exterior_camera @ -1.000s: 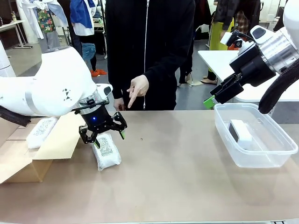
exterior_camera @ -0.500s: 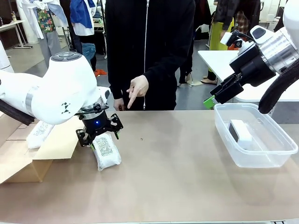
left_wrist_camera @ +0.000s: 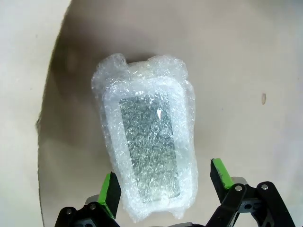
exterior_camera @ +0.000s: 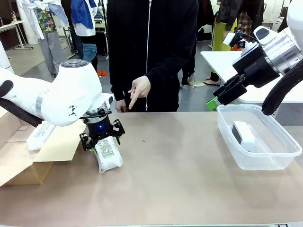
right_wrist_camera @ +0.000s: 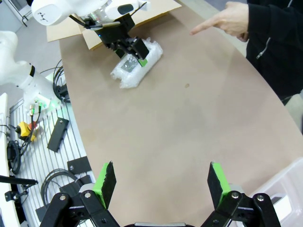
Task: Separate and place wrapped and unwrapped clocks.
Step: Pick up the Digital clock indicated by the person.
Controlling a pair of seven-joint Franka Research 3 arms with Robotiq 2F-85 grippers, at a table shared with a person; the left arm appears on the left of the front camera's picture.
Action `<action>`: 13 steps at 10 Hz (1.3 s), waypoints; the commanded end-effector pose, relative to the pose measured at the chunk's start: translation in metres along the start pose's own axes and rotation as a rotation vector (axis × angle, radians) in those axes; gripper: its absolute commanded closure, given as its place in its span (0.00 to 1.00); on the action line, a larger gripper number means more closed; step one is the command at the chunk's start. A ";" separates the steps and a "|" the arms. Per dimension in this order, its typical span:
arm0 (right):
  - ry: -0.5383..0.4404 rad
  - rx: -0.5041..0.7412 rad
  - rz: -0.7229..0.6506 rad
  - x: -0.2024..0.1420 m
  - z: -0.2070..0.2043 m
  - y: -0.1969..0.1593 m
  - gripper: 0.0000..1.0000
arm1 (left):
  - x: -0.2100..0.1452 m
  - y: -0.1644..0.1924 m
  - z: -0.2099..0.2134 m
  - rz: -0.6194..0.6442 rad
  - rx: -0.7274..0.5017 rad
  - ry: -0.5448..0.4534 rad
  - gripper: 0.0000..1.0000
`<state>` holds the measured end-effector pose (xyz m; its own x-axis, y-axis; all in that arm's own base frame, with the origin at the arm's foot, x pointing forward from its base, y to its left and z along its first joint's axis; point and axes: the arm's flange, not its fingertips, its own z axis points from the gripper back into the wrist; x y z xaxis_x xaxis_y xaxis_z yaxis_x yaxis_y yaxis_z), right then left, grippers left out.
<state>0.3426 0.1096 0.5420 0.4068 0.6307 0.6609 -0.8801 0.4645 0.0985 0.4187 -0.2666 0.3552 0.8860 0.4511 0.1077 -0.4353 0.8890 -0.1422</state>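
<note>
The wrapped clock (left_wrist_camera: 147,144) lies flat on the table (exterior_camera: 189,170) beside the cardboard box (exterior_camera: 33,163); the left gripper (left_wrist_camera: 164,185) hangs over it, jaws apart on both sides, probably to grasp it.

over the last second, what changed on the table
The left gripper came down, open, over the wrapped clock on the table, fingers either side, not yet closed. The right gripper, the clock in the tub and the person's pointing hand stayed put.
</note>
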 end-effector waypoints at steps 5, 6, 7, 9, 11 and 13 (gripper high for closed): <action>0.015 0.001 0.000 -0.001 0.000 -0.001 0.00 | 0.007 -0.012 -0.015 0.023 0.082 0.008 0.00; 0.015 0.001 0.000 -0.001 0.000 -0.001 0.00 | 0.009 -0.014 -0.019 0.015 0.087 0.023 0.00; 0.015 0.001 0.000 -0.001 0.000 -0.001 0.00 | 0.011 -0.015 -0.023 0.005 0.086 0.034 0.00; 0.015 0.001 0.000 -0.001 0.000 -0.001 0.00 | 0.016 -0.016 -0.032 0.001 0.106 0.045 0.00; 0.015 0.001 0.000 -0.001 0.000 -0.001 0.00 | 0.019 -0.017 -0.037 0.013 0.100 0.040 0.00; 0.015 0.001 0.000 -0.001 0.000 -0.001 0.00 | 0.021 -0.018 -0.039 0.020 0.091 0.037 0.00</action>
<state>0.3426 0.1096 0.5420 0.4068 0.6307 0.6609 -0.8801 0.4644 0.0985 0.4431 -0.2688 0.3260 0.8937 0.4469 0.0387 -0.4446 0.8939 -0.0569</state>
